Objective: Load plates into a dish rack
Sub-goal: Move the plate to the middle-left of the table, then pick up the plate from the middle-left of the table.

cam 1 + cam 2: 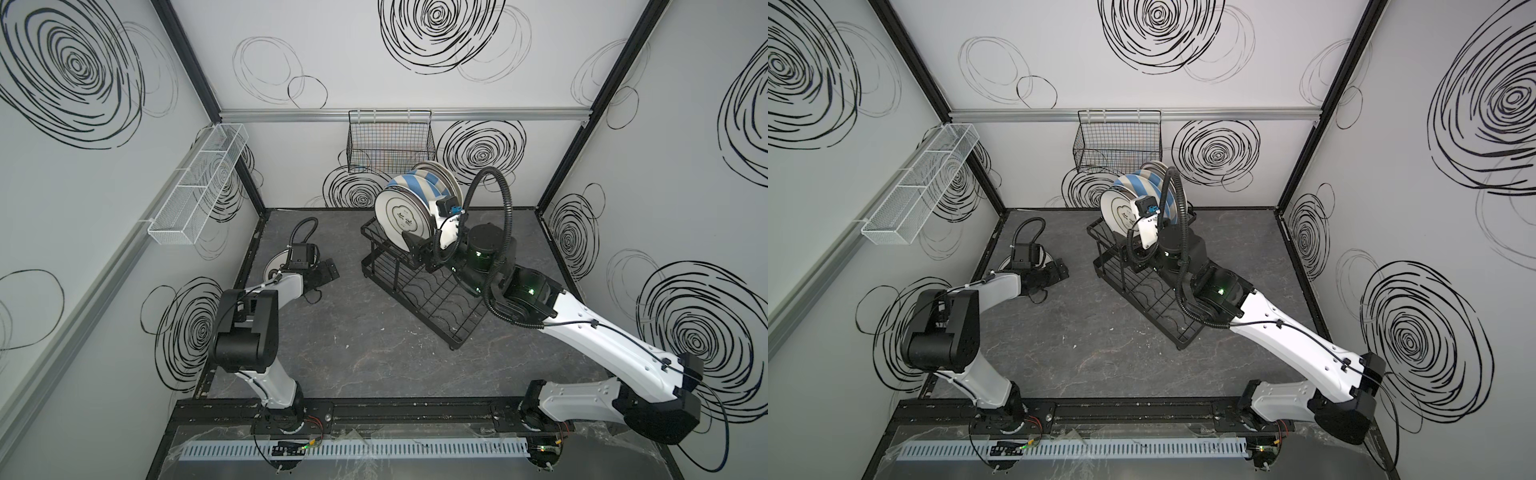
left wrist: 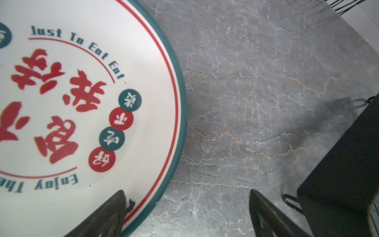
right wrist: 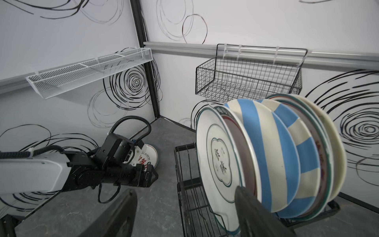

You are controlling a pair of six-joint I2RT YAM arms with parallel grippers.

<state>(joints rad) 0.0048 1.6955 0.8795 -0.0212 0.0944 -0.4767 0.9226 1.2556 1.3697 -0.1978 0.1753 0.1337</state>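
Observation:
The black dish rack (image 1: 432, 303) (image 1: 1154, 303) stands right of the table's middle. Several plates stand upright in its raised basket, among them two blue-and-cream striped ones (image 1: 419, 187) (image 3: 266, 147). The front plate (image 1: 401, 218) (image 1: 1119, 214) (image 3: 217, 156) is white with black characters. My right gripper (image 1: 415, 249) (image 3: 184, 189) is open, its fingers on either side of that plate's right-hand rim. At the far left a teal-and-red-rimmed plate (image 2: 82, 102) (image 1: 272, 266) (image 3: 150, 156) lies flat. My left gripper (image 2: 186, 191) (image 1: 328, 272) is open, one finger over the rim and the other over the table.
A black grid basket (image 1: 390, 145) (image 3: 248, 82) hangs on the back wall just behind the racked plates. A long white mesh basket (image 1: 199, 183) (image 3: 88, 69) hangs on the left wall. Patterned walls close in three sides of the grey marbled table (image 1: 353, 353).

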